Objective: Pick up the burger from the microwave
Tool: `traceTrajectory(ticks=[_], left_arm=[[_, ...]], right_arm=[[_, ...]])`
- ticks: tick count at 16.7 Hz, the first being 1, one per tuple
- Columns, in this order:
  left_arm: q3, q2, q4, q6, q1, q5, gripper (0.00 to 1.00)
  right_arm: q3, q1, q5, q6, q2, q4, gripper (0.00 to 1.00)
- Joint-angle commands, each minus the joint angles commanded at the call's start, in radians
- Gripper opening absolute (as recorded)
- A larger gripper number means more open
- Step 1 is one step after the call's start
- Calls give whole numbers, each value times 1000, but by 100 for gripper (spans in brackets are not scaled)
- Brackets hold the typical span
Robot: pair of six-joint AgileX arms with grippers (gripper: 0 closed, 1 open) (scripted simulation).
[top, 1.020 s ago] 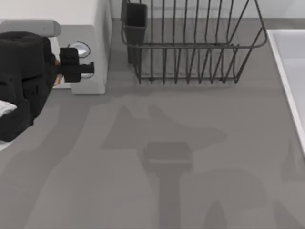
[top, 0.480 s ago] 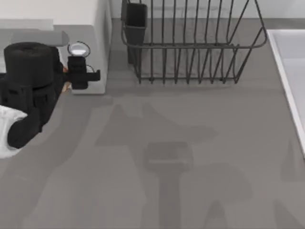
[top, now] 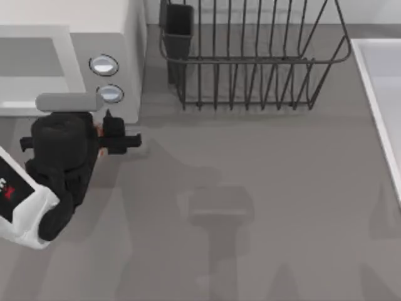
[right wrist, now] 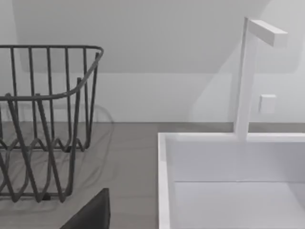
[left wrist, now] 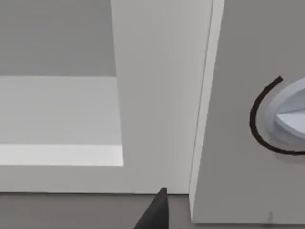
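The microwave [top: 69, 19] stands at the table's back left, its wide cavity open toward the front and two round knobs [top: 103, 64] on its side panel. My left gripper [top: 94, 133] hangs just in front of the microwave, below the lower knob, mostly hidden under its own black wrist. A small orange sliver of the burger [top: 99, 130] peeks out at the gripper and has travelled with it. In the left wrist view the microwave's front frame [left wrist: 162, 95] and one knob [left wrist: 290, 117] are close, with a dark fingertip [left wrist: 157, 214] at the edge. One fingertip [right wrist: 95, 210] of my right gripper shows in its wrist view.
A black wire dish rack [top: 250, 63] stands at the back centre, right of the microwave. A white sink basin [top: 382, 81] runs along the right edge, with a white faucet [right wrist: 248, 81] behind it. Bare grey tabletop [top: 263, 188] spreads across the middle and front.
My left arm has drawn back out of the microwave toward the table's front and slightly right, carrying the orange sliver with it. Both knobs and the cavity are now uncovered.
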State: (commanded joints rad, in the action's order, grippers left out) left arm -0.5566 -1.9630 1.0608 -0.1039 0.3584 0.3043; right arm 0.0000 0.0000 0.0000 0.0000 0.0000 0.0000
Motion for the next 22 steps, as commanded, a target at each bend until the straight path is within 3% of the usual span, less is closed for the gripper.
traceTrajectory(ticks=[7,20,22], left_arm=[[33,-74,89,0,1,-4,0],[33,-74,89,0,1,-4,98],[33,-74,89,0,1,-4,100]], right_arm=[[0,0,0,0,0,0,100],[0,0,0,0,0,0,100],[0,0,0,0,0,0,100]])
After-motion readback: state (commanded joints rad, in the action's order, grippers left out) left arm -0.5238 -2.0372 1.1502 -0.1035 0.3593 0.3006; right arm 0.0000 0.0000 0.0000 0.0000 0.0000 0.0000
